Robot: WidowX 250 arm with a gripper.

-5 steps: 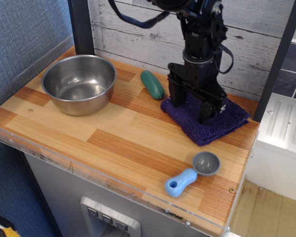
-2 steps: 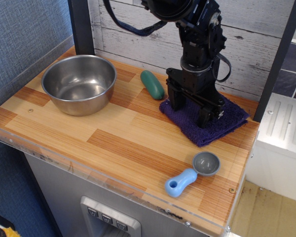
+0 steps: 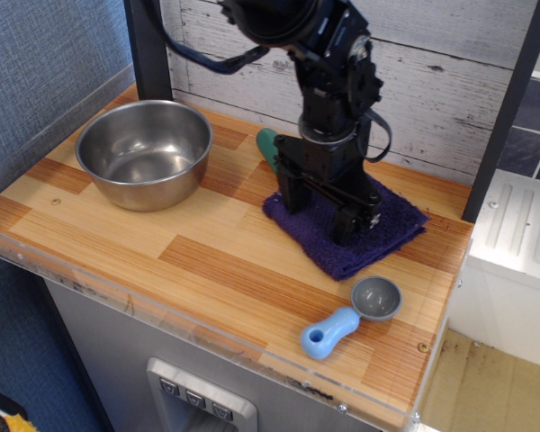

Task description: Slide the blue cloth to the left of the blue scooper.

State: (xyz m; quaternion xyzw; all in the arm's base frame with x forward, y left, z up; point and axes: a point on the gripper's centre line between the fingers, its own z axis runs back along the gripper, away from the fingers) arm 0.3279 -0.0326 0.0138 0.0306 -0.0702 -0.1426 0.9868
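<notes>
The blue cloth [image 3: 378, 232], a fuzzy dark indigo towel, lies at the back right of the wooden counter. My gripper [image 3: 319, 212] stands on top of it, fingers spread apart and pressed down into the fabric. The blue scooper [image 3: 353, 318], with a grey cup and a light-blue handle, lies near the front right edge, just in front of the cloth's near corner. The cloth sits behind and slightly left of the scooper.
A steel bowl [image 3: 144, 151] stands at the back left. A green oblong object [image 3: 267, 147] lies behind the cloth, partly hidden by my arm. A plank wall [image 3: 450, 81] runs behind. The counter's front edge [image 3: 207, 333] has a clear plastic lip.
My gripper has moved left and toward the front, dragging the cloth with it. The cloth now lies closer to the scooper and partly in front of the green object.
</notes>
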